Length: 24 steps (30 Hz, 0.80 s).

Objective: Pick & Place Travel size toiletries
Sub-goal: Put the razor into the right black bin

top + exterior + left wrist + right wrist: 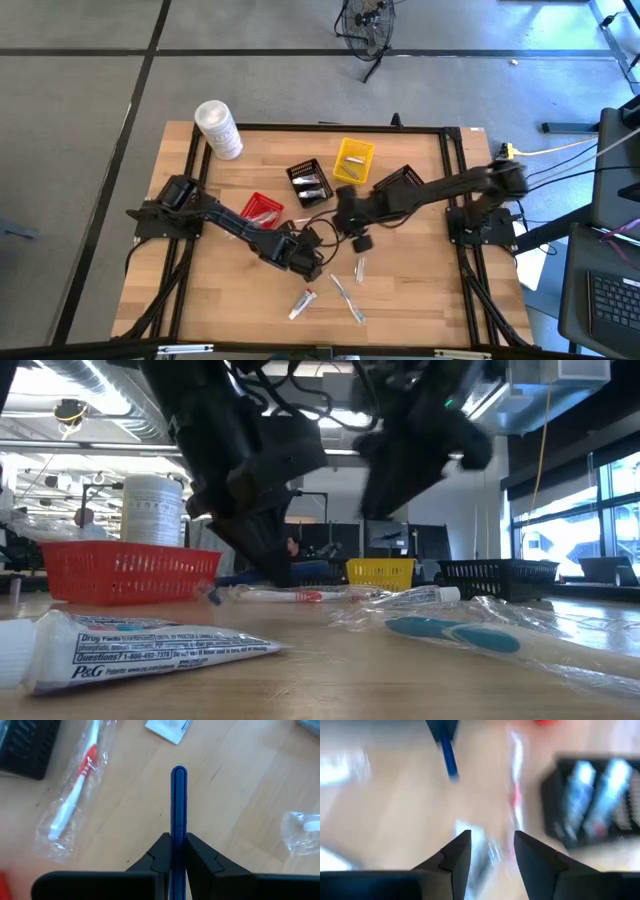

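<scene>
My left gripper (178, 837) (303, 257) is near the table's middle, shut on a thin blue stick (178, 795). A wrapped red-and-white toothbrush (75, 800) and a white sachet (169, 727) lie on the wood beyond it. My right gripper (492, 840) (342, 220) hovers open just right of the left one, touching nothing. It faces the blue stick (449, 757) and a black basket (600, 805) with toothpaste tubes inside. A white tube (303, 303) (130, 645) and thin sticks (347, 296) lie flat near the table's near edge. My left gripper pinches the blue stick between its two fingers, at the fingertips. The fingers lie along the stick, whose free end (178, 770) juts straight out past them over the wood. The stick's rear part shows between the fingers.
A red basket (262, 208), a black basket (308, 181), a yellow basket (353, 160) and a second black basket (402, 184) stand in a row across the table's middle. A white tub (218, 128) stands at the far left corner. A wrapped teal-marked toothbrush (455, 630) lies near the low camera.
</scene>
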Tool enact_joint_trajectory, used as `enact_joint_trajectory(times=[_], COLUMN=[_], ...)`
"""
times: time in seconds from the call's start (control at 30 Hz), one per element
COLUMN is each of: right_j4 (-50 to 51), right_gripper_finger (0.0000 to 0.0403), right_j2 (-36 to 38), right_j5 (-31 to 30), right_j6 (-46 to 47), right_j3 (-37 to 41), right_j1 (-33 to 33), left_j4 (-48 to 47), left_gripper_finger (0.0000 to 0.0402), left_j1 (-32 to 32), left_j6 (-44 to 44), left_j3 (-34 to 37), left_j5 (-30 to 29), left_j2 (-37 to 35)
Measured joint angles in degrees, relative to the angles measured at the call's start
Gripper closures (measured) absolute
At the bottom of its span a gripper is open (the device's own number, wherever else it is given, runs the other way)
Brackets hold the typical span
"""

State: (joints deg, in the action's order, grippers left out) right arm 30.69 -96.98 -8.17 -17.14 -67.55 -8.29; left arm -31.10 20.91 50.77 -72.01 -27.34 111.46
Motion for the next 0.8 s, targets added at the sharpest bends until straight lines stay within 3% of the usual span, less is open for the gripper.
enact_joint_trajectory(times=[0.17, 0.3, 0.4, 0.5, 0.7, 0.8], right_j4=[14.34, 19.22, 9.62, -8.23, -45.22, -51.55], right_gripper_finger=[0.0265, 0.0278, 0.0286, 0.0293, 0.0292, 0.0289], right_j2=[10.78, 19.68, 27.68, 34.05, 32.65, 28.42], right_j5=[-5.71, -1.94, 7.57, 16.52, 18.00, 20.27], right_j6=[-0.13, 2.56, 0.66, -2.50, 0.26, 0.37], right_j3=[0.00, 1.52, 9.38, 20.45, 36.12, 38.51], right_j1=[0.40, 3.05, 6.62, 10.40, 12.78, 12.72], left_j4=[-0.16, -0.27, -0.32, -0.11, 3.84, 6.83], left_gripper_finger=[0.0369, 0.0369, 0.0369, 0.0369, 0.0369, 0.0369], left_j1=[0.02, 0.66, 1.91, 2.55, 0.76, -1.30], left_j6=[-1.09, -2.43, -4.60, -7.74, -16.49, -21.50], left_j3=[0.04, 0.04, 0.04, 0.04, 0.04, 0.06], left_j5=[-2.09, -6.84, -11.38, -12.15, -12.17, -12.07], left_j2=[-1.22, -4.08, -7.08, -9.78, -11.69, -11.68])
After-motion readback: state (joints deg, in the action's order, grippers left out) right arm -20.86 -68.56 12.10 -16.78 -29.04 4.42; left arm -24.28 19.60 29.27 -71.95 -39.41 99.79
